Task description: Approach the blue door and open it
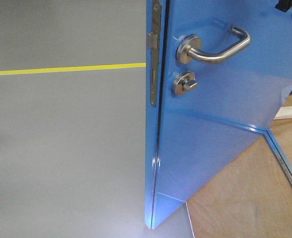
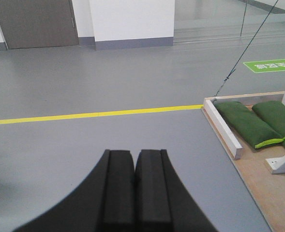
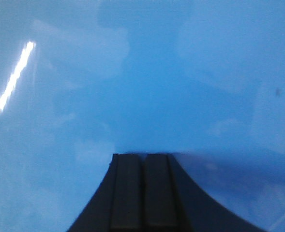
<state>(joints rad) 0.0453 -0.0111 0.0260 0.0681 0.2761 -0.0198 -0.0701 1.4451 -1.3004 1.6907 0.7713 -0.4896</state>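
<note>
Nearest the front camera stands the free edge of the door (image 1: pixel 220 99), running top to floor just right of middle, with the latch plate (image 1: pixel 154 54) set into it. Its glossy face angles away to the right and carries the handle (image 1: pixel 215 47) with the lock (image 1: pixel 184 84) just below. The bottom corner hangs over grey floor (image 1: pixel 61 148), off the wooden base (image 1: pixel 245 193), so I'd say it is already swung partly open. A yellow line (image 1: pixel 66 69) crosses the floor at left

From the left wrist, the left gripper (image 2: pixel 134 157) has its pads pressed together on nothing and points out over bare floor toward the line. Green sandbags (image 2: pixel 246 123) lie on the base at right. No blue door shows here, so this arm looks idle

From the right wrist, the right gripper (image 3: pixel 143 157) is likewise closed and empty, its tips right up at the blue face that fills the frame. The blur hides whether they touch

To widen the opening well, I'd push slow and steady with those closed pads square to the face, following its arc so they don't skid on the gloss, with the left arm kept clear of the edge
</note>
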